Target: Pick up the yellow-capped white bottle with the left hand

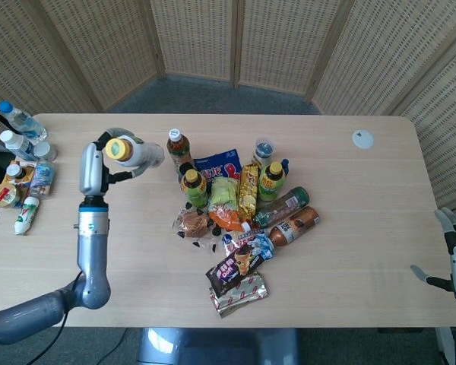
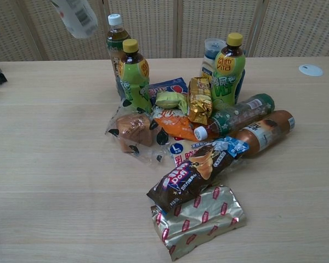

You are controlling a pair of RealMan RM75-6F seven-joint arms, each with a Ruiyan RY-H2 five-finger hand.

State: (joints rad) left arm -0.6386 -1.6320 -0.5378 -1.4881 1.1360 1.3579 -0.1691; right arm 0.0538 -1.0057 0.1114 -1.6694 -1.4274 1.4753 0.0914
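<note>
Head view shows the left robot hand (image 1: 99, 163) grasping the yellow-capped white plastic bottle (image 1: 133, 151), held tilted above the pale wooden counter (image 1: 349, 198), to the left of the heap of drink bottles and snack packets (image 1: 239, 205). In the chest view only the bottle's lower end (image 2: 77, 16) shows, at the top edge. The right robot hand (image 1: 454, 255) sits off the counter's right edge, fingers apart, grasping nothing.
</note>
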